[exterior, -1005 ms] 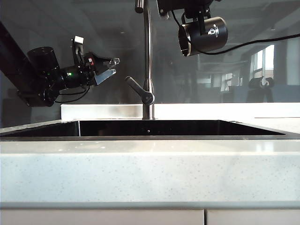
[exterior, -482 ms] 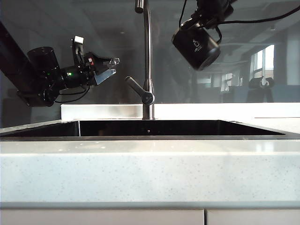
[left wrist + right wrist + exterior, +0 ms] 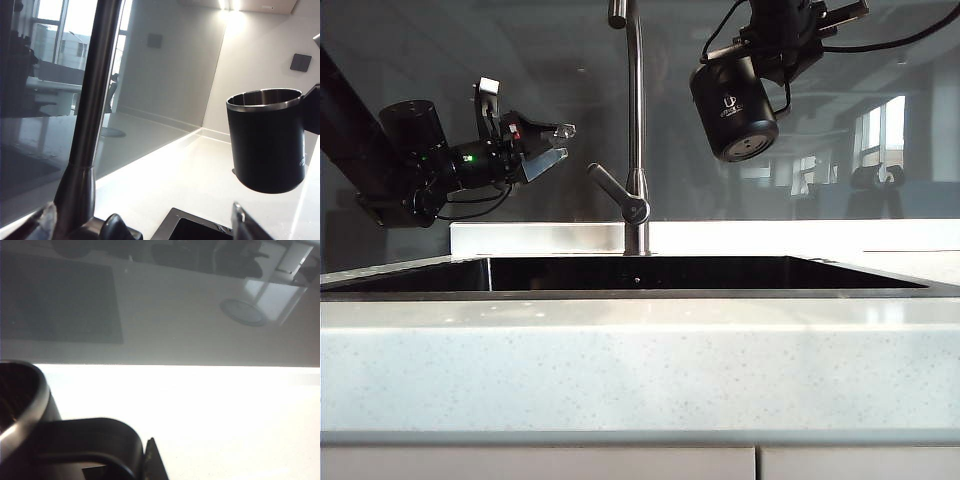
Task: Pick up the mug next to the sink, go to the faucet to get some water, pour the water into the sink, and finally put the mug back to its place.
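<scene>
I see my right pincer point(image 3: 782, 45) clamped on the handle of the matte black steel-rimmed mug point(image 3: 733, 110), upright in the air above the dark rectangular sink point(image 3: 640, 273), right of the thin brushed-steel gooseneck faucet point(image 3: 636, 130). My left pincer point(image 3: 558, 142) hangs spread wide, empty, left of the faucet.

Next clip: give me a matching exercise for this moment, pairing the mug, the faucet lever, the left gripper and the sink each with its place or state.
Things:
1. mug
2. faucet lever
3. left gripper
4. sink

Places or states:
A. open, hovering left of the faucet, holding nothing
B. dark basin set in the pale counter
C. held aloft by the right gripper, right of the faucet
D. angled up and to the left from the faucet's base

Pairs: 1-C, 2-D, 3-A, 4-B
</scene>
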### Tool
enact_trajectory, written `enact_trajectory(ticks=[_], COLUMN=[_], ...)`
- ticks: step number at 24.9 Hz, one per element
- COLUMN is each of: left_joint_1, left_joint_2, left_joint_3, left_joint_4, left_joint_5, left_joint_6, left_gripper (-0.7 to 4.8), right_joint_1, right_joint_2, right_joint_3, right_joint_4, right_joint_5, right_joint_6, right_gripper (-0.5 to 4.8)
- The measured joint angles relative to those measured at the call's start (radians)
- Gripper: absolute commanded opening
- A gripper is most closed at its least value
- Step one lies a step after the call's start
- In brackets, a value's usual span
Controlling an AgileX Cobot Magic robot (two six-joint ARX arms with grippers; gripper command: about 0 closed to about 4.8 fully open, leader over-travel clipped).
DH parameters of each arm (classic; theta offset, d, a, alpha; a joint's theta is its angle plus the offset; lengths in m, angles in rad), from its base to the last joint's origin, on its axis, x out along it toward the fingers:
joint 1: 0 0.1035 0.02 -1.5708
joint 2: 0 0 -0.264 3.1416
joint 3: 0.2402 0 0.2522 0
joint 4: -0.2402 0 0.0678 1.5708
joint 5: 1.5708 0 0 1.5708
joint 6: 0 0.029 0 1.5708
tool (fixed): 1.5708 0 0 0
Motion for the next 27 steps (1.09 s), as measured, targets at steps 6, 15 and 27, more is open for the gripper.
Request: enact_trajectory(ticks=[6,15,27], left_joint_1=[-0.001,-0.003,-0.004], left_joint_2=[0.000,0.000,0.000], left_joint_3=[0.000,0.000,0.000], left_joint_4=[-0.023,-0.041,-0.048], left_joint_5=[0.000,0.000,0.000], left_joint_6=[0.000,0.000,0.000], left_gripper=[4.79,4.79,4.79], right_joint_1=[-0.039,-0.197,-0.439], right_joint_2=[-0.016,-0.061,-0.267], right_joint_3=[0.000,-0.021,-0.495], right_joint_4=[-0.069,-0.214,0.126], right_joint_5=[-0.041,-0.121,-0.636], right_joint_6=[0.089,0.205,0.117], right_gripper=[-0.06,-0.05,-0.05])
